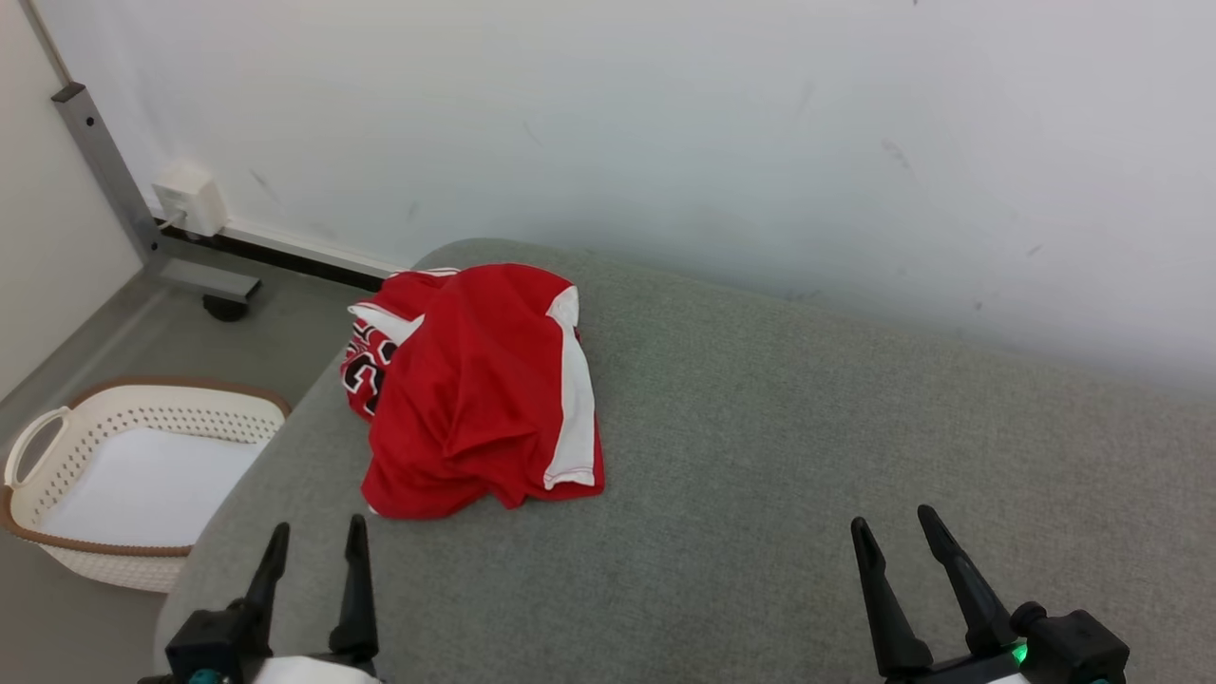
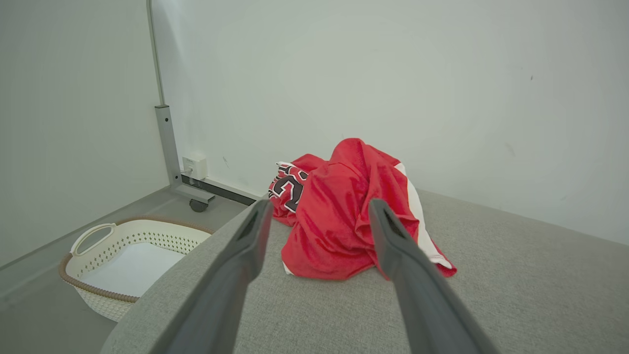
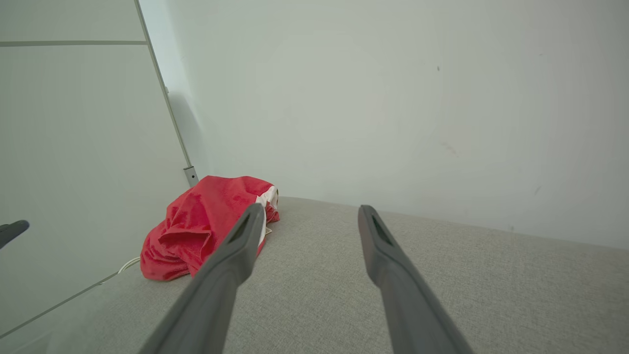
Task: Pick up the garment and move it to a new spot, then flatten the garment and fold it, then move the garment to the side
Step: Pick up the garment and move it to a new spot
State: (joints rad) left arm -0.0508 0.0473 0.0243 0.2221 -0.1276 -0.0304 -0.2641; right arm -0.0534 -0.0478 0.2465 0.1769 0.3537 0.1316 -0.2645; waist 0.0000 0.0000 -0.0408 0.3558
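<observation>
Head view: red garment (image 1: pixel 475 399) lay crumpled on the grey cushion (image 1: pixel 807 427), at its far left end near the wall. Left gripper (image 1: pixel 318 524) and right gripper (image 1: pixel 892 517) hovered over the near edge, both spread and holding nothing, clear of the cloth. White basket (image 1: pixel 114 570) sat on the floor left of the cushion.
Left wrist view: fingers (image 2: pixel 236 255) wide apart, garment ahead, untouched.
Right wrist view: fingers splayed, garment off left.

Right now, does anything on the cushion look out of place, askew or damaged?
Only the red jersey: it lies crumpled at the far left edge of the grey cushion. No tear or spill shows. The left gripper and right gripper hang open, clear of it.
</observation>
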